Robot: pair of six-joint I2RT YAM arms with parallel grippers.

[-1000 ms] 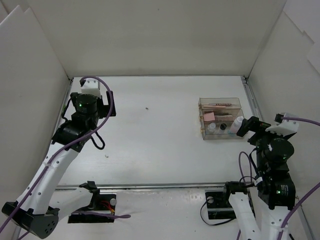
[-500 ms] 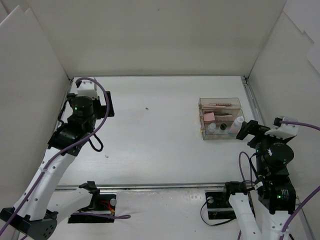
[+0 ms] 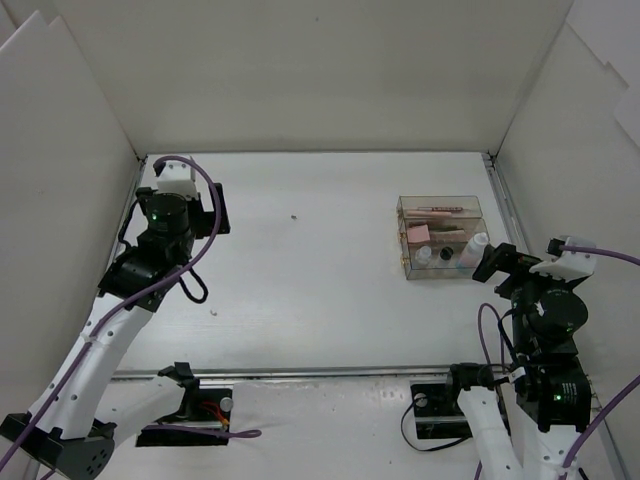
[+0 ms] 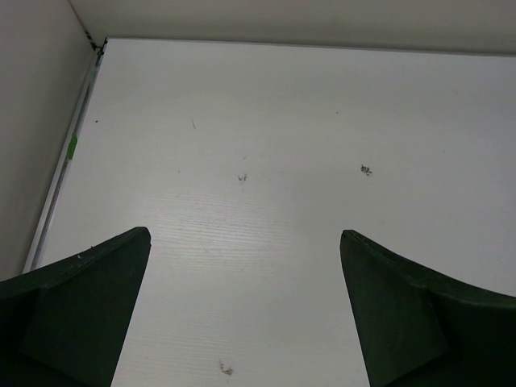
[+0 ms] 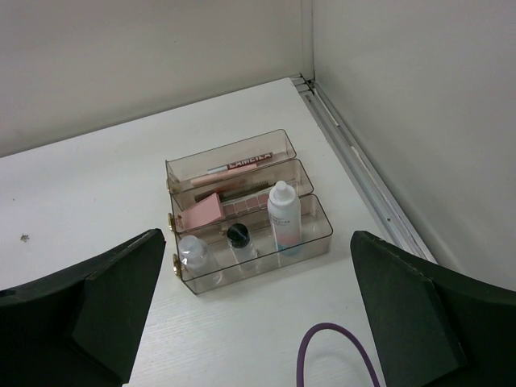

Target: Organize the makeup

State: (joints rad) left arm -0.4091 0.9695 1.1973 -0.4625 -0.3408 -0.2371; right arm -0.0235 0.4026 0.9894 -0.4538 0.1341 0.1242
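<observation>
The makeup sits inside a clear tiered box [image 5: 302, 240] at the right of the table [image 3: 443, 236]. Its front tier holds a small clear bottle [image 5: 193, 252], a black-capped bottle [image 5: 240, 239] and a white and pink bottle [image 5: 284, 216]. The middle tier holds a pink square [image 5: 201, 212] and a brown palette [image 5: 250, 203]. The back tier holds a pink pencil [image 5: 235, 166]. My right gripper [image 3: 492, 262] is open and empty, just right of the box. My left gripper [image 3: 220, 208] is open and empty over bare table at the far left.
White walls close in the table on three sides. A metal rail [image 5: 355, 168] runs along the right wall. A purple cable [image 5: 339, 355] loops in front of the right gripper. Small specks [image 3: 293, 215] lie on the table.
My right gripper has stayed almost still beside the box. My left arm shifted slightly at first and then held still.
</observation>
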